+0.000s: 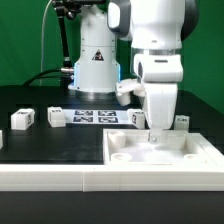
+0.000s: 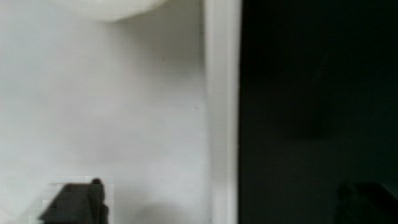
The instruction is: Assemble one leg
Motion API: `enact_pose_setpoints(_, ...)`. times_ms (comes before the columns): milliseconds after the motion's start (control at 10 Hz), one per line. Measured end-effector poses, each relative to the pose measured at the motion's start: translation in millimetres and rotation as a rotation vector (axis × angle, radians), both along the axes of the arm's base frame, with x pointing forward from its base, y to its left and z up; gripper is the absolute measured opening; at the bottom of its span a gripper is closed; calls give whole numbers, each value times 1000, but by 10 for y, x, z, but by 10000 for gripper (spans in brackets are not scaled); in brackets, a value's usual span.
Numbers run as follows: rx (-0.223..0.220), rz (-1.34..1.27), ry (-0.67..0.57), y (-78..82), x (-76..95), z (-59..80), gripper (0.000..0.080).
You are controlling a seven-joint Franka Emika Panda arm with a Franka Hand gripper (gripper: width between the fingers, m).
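Observation:
Several small white legs with black-and-white tags stand on the black table: two at the exterior view's left, one just left of the gripper and one just right of it. My gripper hangs low over the far edge of the large white panel. In the wrist view the gripper is open, with dark fingertips wide apart and nothing held. The panel's rim runs between them, with white panel surface on one side. No leg shows in the wrist view.
The marker board lies on the table in front of the robot base. A round corner hole of the panel shows in the wrist view. Black table lies beyond the rim. A white ledge runs along the front.

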State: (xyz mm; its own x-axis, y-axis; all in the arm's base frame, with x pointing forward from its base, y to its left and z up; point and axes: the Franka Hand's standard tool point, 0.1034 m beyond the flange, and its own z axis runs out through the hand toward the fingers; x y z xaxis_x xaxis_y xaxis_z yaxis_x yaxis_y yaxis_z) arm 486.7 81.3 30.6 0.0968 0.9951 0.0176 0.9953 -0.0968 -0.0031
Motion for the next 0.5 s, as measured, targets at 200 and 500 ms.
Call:
enact_pose_setpoints(200,-13,-46,-19,87,-59,261,649)
enact_pose_setpoints(500,-17,-96,-30,135,-57,379,649)
